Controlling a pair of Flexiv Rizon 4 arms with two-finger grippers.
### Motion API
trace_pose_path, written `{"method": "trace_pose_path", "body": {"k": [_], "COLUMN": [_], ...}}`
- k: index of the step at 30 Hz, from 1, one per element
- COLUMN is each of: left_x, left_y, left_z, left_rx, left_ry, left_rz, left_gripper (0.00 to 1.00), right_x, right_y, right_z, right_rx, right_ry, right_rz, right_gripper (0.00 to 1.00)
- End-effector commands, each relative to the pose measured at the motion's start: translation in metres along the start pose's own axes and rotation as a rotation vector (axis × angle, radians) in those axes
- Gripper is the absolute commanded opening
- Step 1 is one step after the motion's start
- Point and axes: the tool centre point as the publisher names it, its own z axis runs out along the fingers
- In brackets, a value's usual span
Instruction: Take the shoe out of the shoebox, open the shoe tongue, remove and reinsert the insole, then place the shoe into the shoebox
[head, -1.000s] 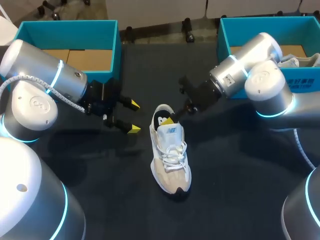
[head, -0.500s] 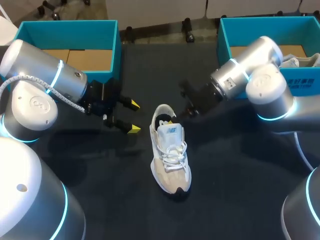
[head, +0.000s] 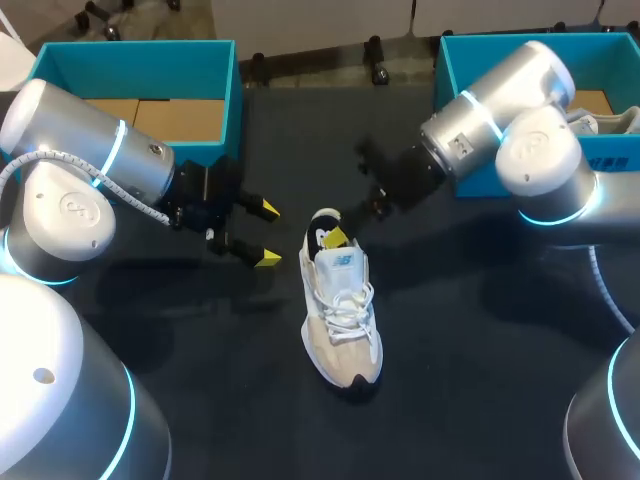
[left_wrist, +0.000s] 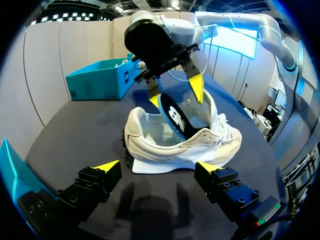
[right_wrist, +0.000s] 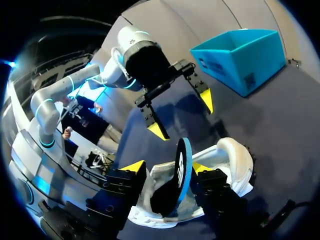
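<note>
The shoe (head: 341, 318) sits upright mid-table, toe toward the robot, well apart from the teal shoebox (head: 447, 70) at the right rear. Its dark insole (right_wrist: 181, 172) stands half out of the heel opening, between the right gripper's (right_wrist: 166, 166) spread fingers (against one, clear of the other, so not clamped). The left gripper (head: 266, 233) hangs just beside the shoe, fingers parted, holding nothing.
</note>
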Motion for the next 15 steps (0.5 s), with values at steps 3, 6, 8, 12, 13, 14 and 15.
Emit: {"method": "trace_pose_path", "body": {"k": [3,6,8,12,13,14,15], "left_x": [0.001,0.001,0.001,0.001,0.001,0.001,0.001], "left_y": [0.0,0.0,0.0,0.0,0.0,0.0,0.0], "left_z": [0.0,0.0,0.0,0.0,0.0,0.0,0.0], "left_rx": [-0.003,-0.003,-0.003,-0.003,-0.003,-0.003,-0.003], "left_ry": [-0.002,-0.002,-0.002,-0.002,-0.002,-0.002,-0.002], "left_rz": [-0.001,-0.001,-0.001,-0.001,-0.001,-0.001,-0.001], "left_gripper": [1.0,1.0,1.0,1.0,1.0,1.0,1.0], "right_x": [0.002,-0.001,-0.001,-0.001,-0.001,-0.001,0.0], "right_y": [0.01,0.017,0.023,0.028,0.029,0.029,0.031], "right_z": [-0.008,-0.012,-0.015,-0.02,-0.021,-0.022,-0.024], "right_rx": [-0.039,-0.034,-0.041,-0.063,-0.065,-0.074,-0.098], "right_ry": [-0.025,-0.046,-0.061,-0.081,-0.091,-0.096,-0.11], "right_rz": [-0.031,-0.047,-0.06,-0.064,-0.059,-0.056,-0.047], "right_gripper": [0.74,0.78,0.81,0.82,0.8,0.77,0.71]}}
